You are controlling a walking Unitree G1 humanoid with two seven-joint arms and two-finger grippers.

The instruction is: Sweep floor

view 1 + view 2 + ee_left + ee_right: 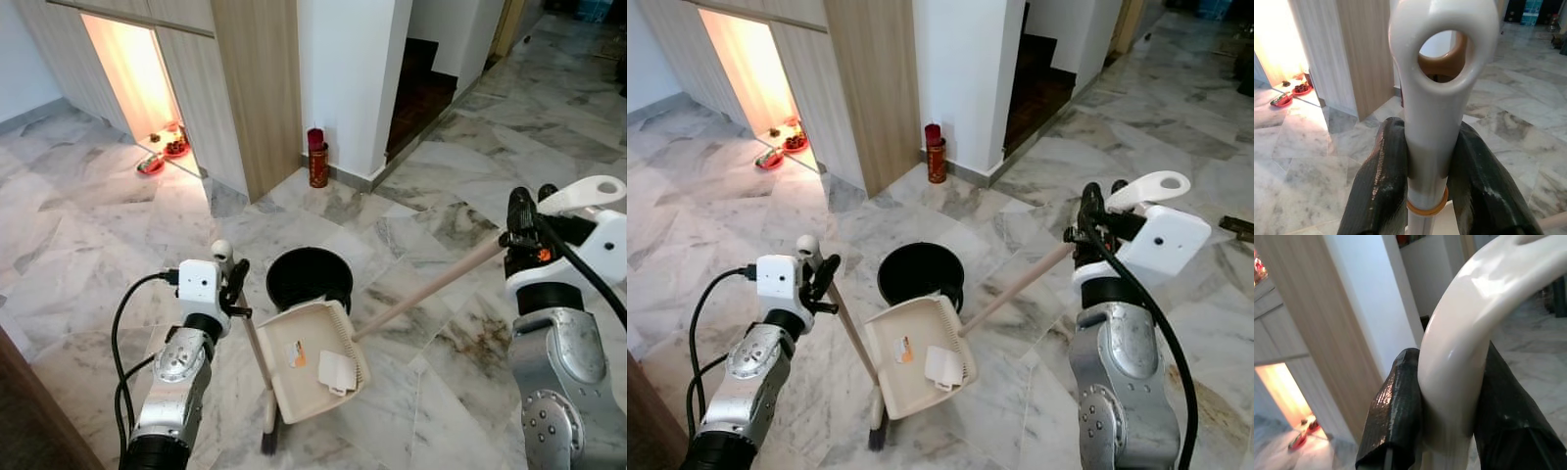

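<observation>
Over black bin (pixel 309 277): your right gripper (pixel 522 230) clamps dustpan (pixel 312 357) handle, left gripper (pixel 233 289) clamps broom (pixel 253 345). Paper scraps (pixel 336 372) collected in pan; dumping left.

Counted on the marble floor: 1 cream dustpan (pixel 309 359), holding 2 scraps — 1 white paper piece (pixel 337 372), 1 small orange-marked bit (pixel 296 356). 1 broom (pixel 850 338), bristles at 6 o'clock of the dustpan. 1 black round bin (pixel 309 278) at 12 o'clock of the dustpan. 1 red cylinder (pixel 317 158) against the white wall base. 2 red dishes (pixel 163 155) in the lit alcove; contents too small to count.
</observation>
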